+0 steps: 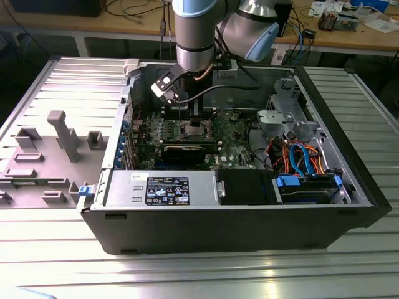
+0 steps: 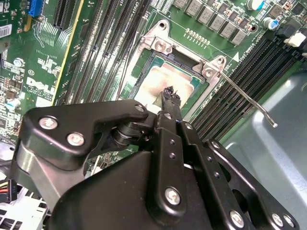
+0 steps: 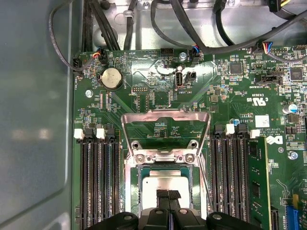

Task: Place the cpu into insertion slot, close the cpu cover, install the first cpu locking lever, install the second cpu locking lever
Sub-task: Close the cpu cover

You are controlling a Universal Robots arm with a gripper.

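Near the middle of the exterior view, the open computer case (image 1: 187, 218) holds the green board (image 3: 158, 91) lying flat. The hinged cover (image 3: 165, 114) stands flipped up off the socket (image 3: 135, 191), and the chip (image 3: 165, 182) sits in it. My pincer (image 3: 169, 196) hangs clenched and empty over the chip, perhaps touching it. The chip looks light, stiff, slick on top and fragile beneath, so I would hold it by its edges only.

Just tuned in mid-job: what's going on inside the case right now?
The arm reaches down into the open computer case. Its gripper has its fingertips together right over the cpu, which lies in the insertion slot. Whether they press on it, I cannot tell. The cpu cover stands open, and a locking lever sticks out unlatched beside the socket.
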